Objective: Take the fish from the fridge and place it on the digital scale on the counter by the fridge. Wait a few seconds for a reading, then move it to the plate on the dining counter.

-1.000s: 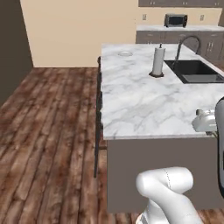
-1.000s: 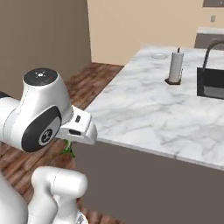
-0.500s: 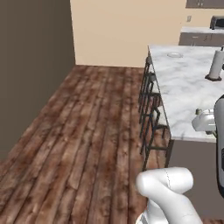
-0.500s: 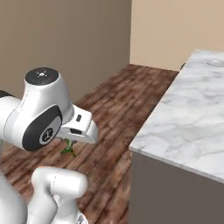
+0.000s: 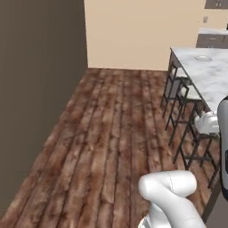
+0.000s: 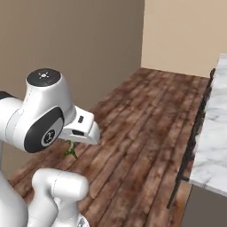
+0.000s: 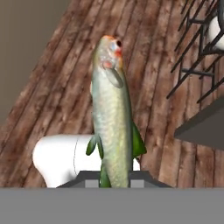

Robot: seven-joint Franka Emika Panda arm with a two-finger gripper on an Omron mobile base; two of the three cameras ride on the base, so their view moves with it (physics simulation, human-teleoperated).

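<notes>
wooden floor lies left, with stools tucked under the dining counter at right. the gripper is clenched on the fish by its tail, carried clear over the floor.

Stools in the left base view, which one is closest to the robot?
The stool with its seat hidden behind the white gripper hand, at the near end of the row along the dining counter. The other stools stand farther back toward the beige wall, and their seats look off-white.
</notes>
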